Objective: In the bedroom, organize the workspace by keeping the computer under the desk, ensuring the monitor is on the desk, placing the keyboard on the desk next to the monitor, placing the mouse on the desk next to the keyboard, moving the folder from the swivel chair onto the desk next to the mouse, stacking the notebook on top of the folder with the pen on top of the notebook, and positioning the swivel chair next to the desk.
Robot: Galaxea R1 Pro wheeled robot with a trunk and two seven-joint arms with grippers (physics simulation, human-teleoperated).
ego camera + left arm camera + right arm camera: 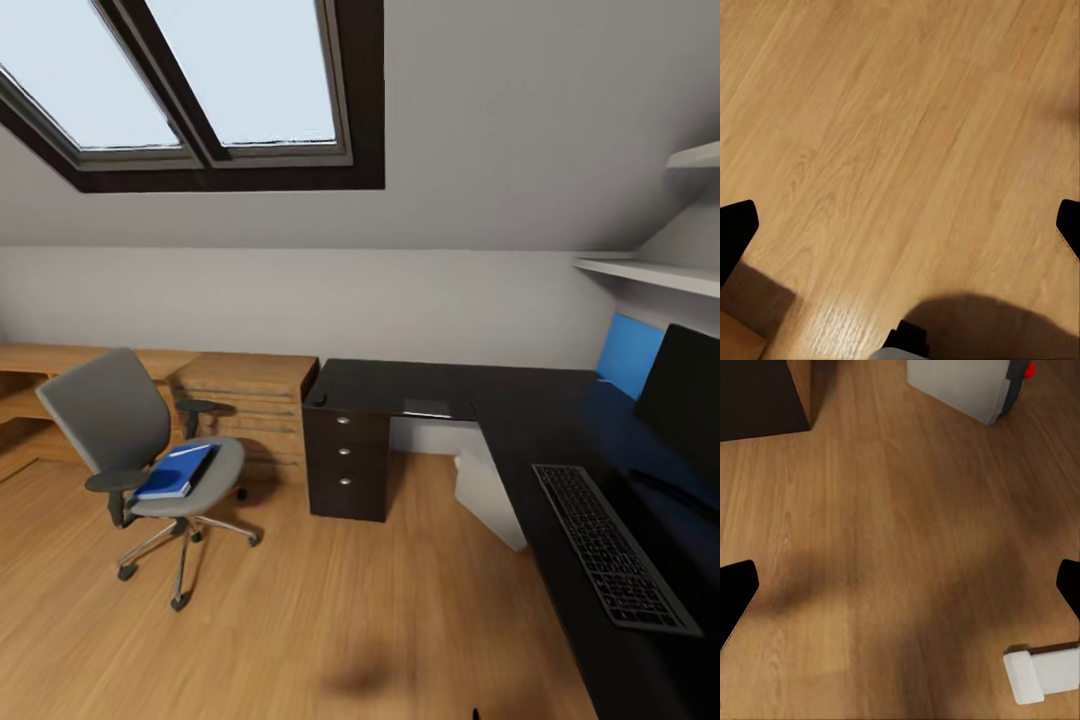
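The robot seems to be approaching the grey mesh swivel chair [140, 440], whose seat carries the glossy blue folder [175, 475] with a slim pen [188, 450] on top. Both pairs of black fingers [736, 229] [735, 585] are spread wide and empty over bare wood-grain floor [900, 150], well apart from the folder. Next, I judge, drive closer and reach for it. The flat black keyboard [612, 545] already lies on the dark glossy table [520, 400].

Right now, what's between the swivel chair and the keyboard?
In the head view, bare wood floor, then the dark drawer unit and the desk edge, separate the chair from the keyboard.
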